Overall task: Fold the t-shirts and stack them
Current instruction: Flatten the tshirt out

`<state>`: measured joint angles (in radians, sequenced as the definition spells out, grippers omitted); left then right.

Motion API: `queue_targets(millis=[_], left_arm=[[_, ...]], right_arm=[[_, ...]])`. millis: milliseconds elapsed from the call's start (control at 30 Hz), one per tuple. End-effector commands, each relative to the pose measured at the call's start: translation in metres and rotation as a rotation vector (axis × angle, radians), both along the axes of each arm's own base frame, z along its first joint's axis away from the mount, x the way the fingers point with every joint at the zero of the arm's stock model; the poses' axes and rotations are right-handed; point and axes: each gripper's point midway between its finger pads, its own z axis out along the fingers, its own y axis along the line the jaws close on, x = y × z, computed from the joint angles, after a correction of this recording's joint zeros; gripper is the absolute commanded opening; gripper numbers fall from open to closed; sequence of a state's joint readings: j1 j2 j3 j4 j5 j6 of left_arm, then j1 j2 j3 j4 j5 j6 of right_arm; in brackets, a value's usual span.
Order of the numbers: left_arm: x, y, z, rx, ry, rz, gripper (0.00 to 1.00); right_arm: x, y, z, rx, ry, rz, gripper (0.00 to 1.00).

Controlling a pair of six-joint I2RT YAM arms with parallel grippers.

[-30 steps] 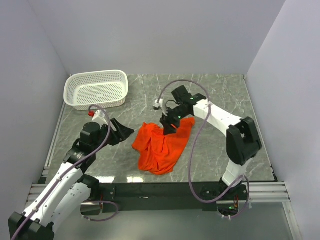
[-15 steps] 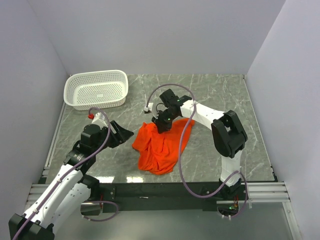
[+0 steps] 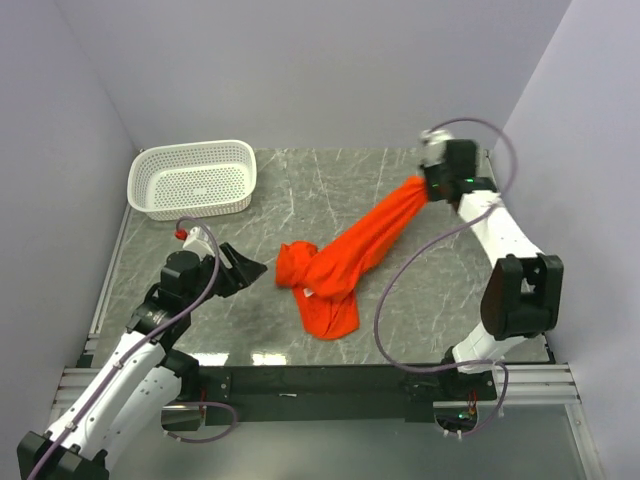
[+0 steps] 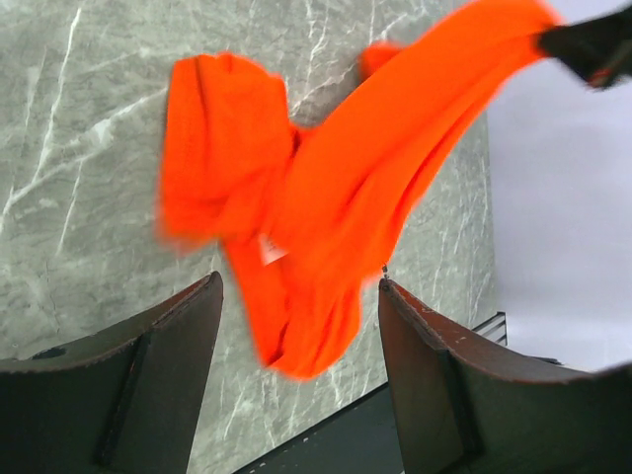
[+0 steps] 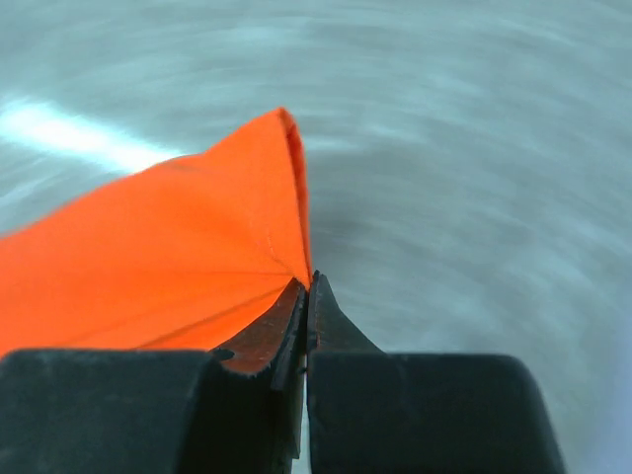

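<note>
The orange-red t-shirt (image 3: 350, 255) stretches in a long band from the middle of the table up toward the back right. My right gripper (image 3: 428, 188) is shut on its upper end and holds that end off the table; the wrist view shows the cloth (image 5: 178, 247) pinched at the closed tips (image 5: 308, 281). The lower part lies bunched on the marble, its small white label (image 4: 272, 252) showing. Left of the bunch, my left gripper (image 3: 255, 268) stands open and apart from the cloth. In its wrist view the t-shirt (image 4: 326, 197) lies beyond the spread fingers (image 4: 299, 281).
A white perforated basket (image 3: 192, 180) stands at the back left corner of the grey marble table (image 3: 300, 190). Walls close in the table on the left, back and right. A black rail (image 3: 330, 380) runs along the near edge.
My right gripper shut on the t-shirt near the table's middle, then swung up and to the back right, pulling the cloth out into a long band. The left arm barely moved.
</note>
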<state>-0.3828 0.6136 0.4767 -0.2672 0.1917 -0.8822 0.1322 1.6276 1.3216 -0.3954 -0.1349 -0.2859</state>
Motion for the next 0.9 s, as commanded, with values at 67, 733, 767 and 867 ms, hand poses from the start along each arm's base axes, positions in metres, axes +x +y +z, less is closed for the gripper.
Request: queue_targets(millis=[67,733,767,867], left_arm=[[0.008,-0.008,0.004,-0.033,-0.023,-0.019,0.70],[0.083,-0.063,-0.087,0.149,0.256,-0.203,0.64],[0.086,-0.070,-0.087,0.158,0.253,-0.217,0.64],[0.090,-0.077,-0.104,0.186,0.287,-0.216,0.63]], right_arm=[[0.005,-0.109,0.013,-0.027,-0.072,-0.394,0.13],[-0.133,0.063,-0.038,0.282,0.233,0.690,0.65],[-0.135,0.068,-0.039,0.281,0.235,0.696,0.65],[-0.139,0.079,-0.039,0.296,0.246,0.702,0.64]])
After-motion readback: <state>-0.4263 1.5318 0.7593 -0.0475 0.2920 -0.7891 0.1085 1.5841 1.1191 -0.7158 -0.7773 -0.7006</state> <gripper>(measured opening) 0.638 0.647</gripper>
